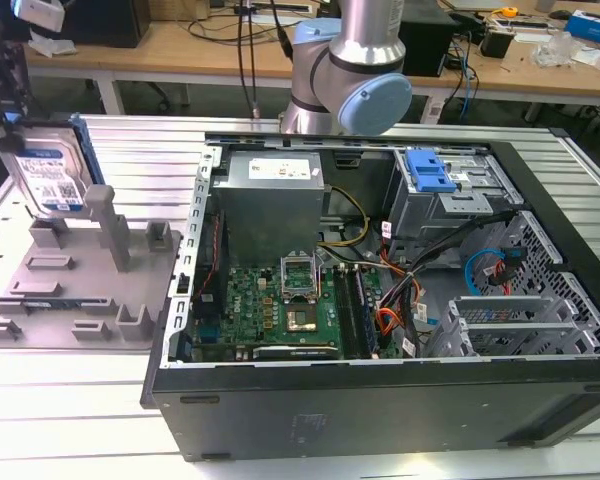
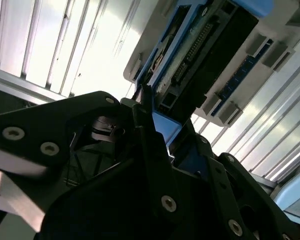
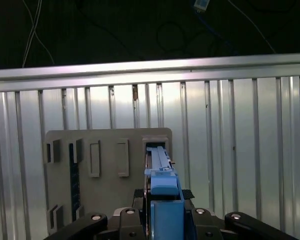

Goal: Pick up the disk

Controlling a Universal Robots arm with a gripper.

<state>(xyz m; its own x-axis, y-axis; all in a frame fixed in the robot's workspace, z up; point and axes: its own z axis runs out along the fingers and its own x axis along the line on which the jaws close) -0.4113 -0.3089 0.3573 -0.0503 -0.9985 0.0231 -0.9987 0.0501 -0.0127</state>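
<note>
disk [image 1: 50,178] | silver metal drive, white-and-blue barcode label, blue side rails | upright on edge, slightly tilted | at the exterior view's far left, raised above the grey fixture

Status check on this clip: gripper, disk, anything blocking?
Gripper shut on the disk, gripping its blue rail. Disk upright, on edge, at the grey fixture in the exterior view. Whether it has cleared its slot, can't tell. Nothing blocking.

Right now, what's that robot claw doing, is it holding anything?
Gripper: shut on the disk, held upright by its blue rail above the grey fixture.
</note>
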